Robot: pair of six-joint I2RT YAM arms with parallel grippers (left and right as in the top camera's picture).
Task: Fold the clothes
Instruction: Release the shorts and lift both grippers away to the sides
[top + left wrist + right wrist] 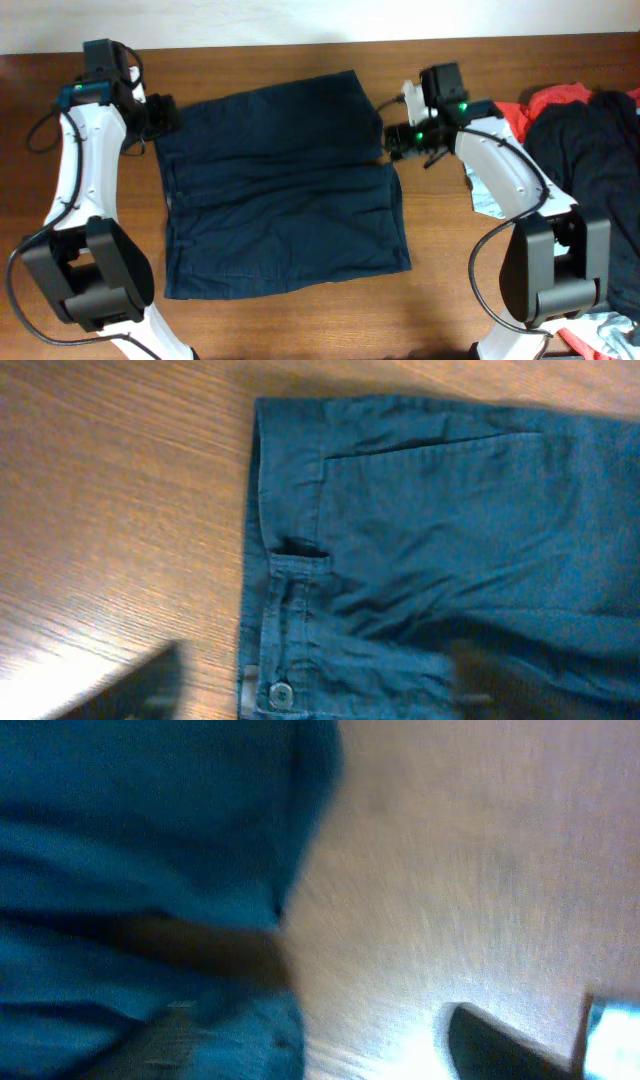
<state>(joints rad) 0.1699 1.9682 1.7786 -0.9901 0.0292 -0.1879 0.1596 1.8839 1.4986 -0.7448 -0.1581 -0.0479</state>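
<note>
Shorts (pixel 280 190) crosswise, legs rightward

shorts (pixel 285 190) | dark navy, woven | spread flat, unfolded | waistband at left, both legs pointing right | waistband button showing

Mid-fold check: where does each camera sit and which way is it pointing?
Overhead: above the table, facing down at the spread navy shorts; both arms show.
Left wrist: on the left arm, facing down at the waistband and button; blurred gripper fingers at the bottom.
Right wrist: on the right arm, blurred, facing the shorts' edge and bare wood; two dark fingers show.
Shared: all see the shorts.
</note>
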